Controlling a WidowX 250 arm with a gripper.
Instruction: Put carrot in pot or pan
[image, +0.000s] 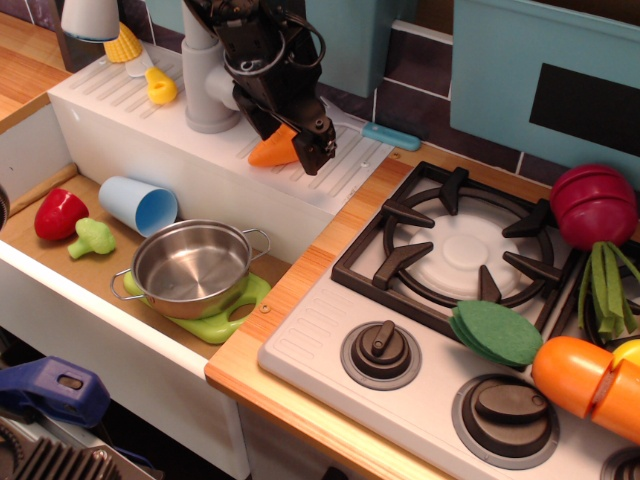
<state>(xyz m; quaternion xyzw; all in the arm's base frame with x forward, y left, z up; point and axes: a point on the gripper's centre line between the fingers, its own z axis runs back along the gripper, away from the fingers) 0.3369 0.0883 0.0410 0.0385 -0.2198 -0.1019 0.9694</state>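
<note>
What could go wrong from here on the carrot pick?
1. The gripper straddles only the thick end of the carrot, which lies on the ribbed drainboard; the smooth taper may squirt out as the jaws close.
2. The grey faucet stands close beside the arm, so a lift toward the sink could clip it.
3. The pot sits on a green board, lower in the sink; a high release may bounce the carrot out.
</note>
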